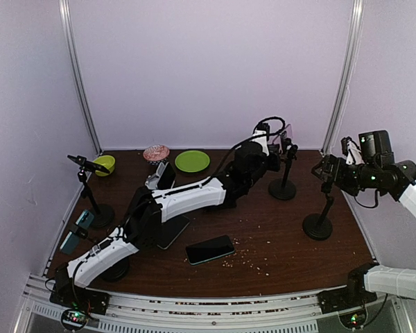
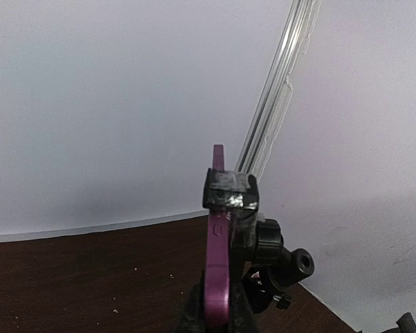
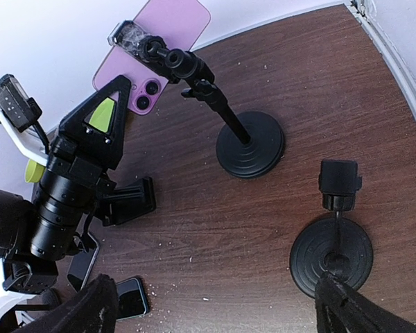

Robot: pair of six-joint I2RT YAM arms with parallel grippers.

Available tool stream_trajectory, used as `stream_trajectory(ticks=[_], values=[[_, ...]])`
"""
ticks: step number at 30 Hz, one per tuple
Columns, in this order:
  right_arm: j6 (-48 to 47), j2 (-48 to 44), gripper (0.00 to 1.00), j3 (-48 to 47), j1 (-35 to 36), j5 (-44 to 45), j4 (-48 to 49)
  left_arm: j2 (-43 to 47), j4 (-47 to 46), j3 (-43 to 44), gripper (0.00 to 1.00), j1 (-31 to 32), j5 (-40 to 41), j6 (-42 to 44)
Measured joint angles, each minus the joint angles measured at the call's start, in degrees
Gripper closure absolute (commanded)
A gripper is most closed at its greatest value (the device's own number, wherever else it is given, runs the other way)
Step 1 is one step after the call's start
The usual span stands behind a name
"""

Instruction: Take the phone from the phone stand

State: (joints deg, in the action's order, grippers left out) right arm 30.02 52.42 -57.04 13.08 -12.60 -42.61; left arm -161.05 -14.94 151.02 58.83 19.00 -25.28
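Observation:
A purple phone (image 1: 286,133) is clamped upright in the black phone stand (image 1: 284,182) at the back right. In the left wrist view the phone (image 2: 218,257) is edge-on under the stand's clamp (image 2: 230,191). My left gripper (image 2: 218,316) is shut on the phone's lower part, one dark finger on each side; it also shows in the top view (image 1: 276,143). In the right wrist view the phone (image 3: 170,31) shows its back with the camera lenses. My right gripper (image 3: 222,309) is wide open and empty, hovering above the table to the right (image 1: 326,170).
An empty black stand (image 1: 317,223) stands under my right gripper, also in the right wrist view (image 3: 336,243). A dark phone (image 1: 209,249) lies flat mid-table. A green plate (image 1: 192,161), pink bowl (image 1: 156,152) and yellow-green bowl (image 1: 105,164) sit at the back left. Another stand (image 1: 90,187) stands left.

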Motion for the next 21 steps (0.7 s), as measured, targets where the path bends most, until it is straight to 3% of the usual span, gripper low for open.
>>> stream_trajectory(ticks=[9, 21], values=[[-0.24, 0.11, 0.00, -0.76, 0.00, 0.07, -1.42, 2.40, -3.37, -5.46, 1.00, 0.26, -1.29, 2.38], [-4.26, 0.09, 0.00, -4.66, 0.00, 0.76, -4.33, 20.74, -5.07, -32.26, 1.00, 0.46, -5.81, 2.69]])
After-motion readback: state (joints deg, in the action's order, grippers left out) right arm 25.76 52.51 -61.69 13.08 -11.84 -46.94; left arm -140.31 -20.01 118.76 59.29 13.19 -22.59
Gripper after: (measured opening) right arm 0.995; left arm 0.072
